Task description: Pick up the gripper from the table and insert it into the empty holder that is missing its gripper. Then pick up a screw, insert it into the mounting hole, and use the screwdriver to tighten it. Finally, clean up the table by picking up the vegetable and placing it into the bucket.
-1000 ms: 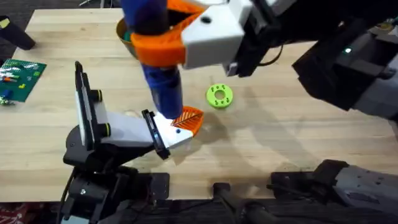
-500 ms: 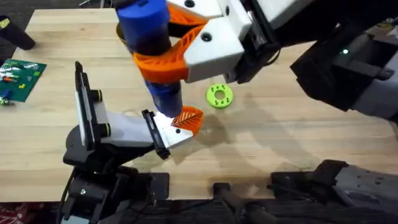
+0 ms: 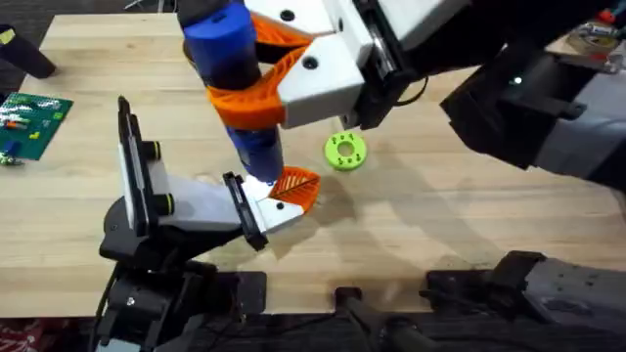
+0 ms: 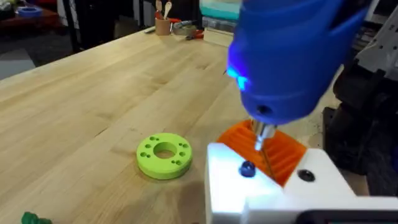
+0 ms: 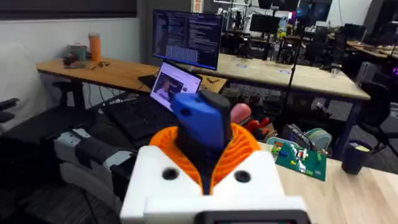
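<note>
My right gripper [image 3: 246,93] is shut on the screwdriver [image 3: 227,49], holding its thick blue handle nearly upright over the table's middle. The screwdriver [image 4: 292,56] points down, and its metal bit [image 4: 261,138] stands just above a dark screw [image 4: 247,169] set in the white gripper piece [image 4: 273,186] with an orange ribbed pad. That piece sits at the tip of my left gripper [image 3: 279,200], low over the table. The vegetable [image 4: 34,219] shows as a dark green bit on the wood. The right arm and screwdriver hide the bucket.
A lime-green disc with holes [image 3: 344,151] lies just right of the screwdriver's tip. A green circuit board [image 3: 34,117] rests at the table's left edge, with a black object [image 3: 24,54] behind it. Bare wood stretches to the right.
The right arm has shifted a little to the left with the screwdriver, whose handle now leans further left. Its tip stays at the white piece. The left arm has not moved.
</note>
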`<state>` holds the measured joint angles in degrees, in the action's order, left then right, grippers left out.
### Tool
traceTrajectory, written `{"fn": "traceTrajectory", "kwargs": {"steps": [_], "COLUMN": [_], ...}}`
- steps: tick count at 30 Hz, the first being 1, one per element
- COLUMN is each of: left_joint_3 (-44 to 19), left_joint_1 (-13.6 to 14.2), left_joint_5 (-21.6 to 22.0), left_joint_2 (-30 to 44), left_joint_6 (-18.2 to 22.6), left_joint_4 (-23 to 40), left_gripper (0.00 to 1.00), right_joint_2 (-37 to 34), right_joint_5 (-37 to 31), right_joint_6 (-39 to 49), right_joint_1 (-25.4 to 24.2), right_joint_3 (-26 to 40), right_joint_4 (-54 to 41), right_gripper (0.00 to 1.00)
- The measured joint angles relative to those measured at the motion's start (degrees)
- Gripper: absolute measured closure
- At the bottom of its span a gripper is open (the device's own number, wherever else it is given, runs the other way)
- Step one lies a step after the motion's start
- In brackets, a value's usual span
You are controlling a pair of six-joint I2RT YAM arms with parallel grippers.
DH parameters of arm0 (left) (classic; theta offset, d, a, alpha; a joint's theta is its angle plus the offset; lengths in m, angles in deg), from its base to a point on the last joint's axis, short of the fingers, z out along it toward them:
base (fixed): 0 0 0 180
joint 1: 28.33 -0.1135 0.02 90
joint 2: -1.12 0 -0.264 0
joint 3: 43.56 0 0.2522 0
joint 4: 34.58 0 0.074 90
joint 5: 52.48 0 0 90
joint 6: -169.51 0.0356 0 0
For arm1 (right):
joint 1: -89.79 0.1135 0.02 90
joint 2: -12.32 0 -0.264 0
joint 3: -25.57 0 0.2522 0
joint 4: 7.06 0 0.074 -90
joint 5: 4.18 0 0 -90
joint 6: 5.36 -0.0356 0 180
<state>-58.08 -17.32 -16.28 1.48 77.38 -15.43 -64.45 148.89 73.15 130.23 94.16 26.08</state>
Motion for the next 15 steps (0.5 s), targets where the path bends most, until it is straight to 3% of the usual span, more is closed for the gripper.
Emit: {"fn": "traceTrajectory", "kwargs": {"steps": [15], "left_joint_3": [0.0], "left_joint_1": [0.0], "left_joint_5": [0.0], "left_joint_2": [0.0], "left_joint_6": [0.0], "left_joint_4": [0.0], "left_gripper": [0.988], "right_joint_2": [-0.1], "right_joint_5": [0.0], "right_joint_6": [-4.5], "right_joint_1": [-0.5], "right_joint_3": [-2.3], "right_joint_4": [10.9], "right_gripper": [0.952]}}
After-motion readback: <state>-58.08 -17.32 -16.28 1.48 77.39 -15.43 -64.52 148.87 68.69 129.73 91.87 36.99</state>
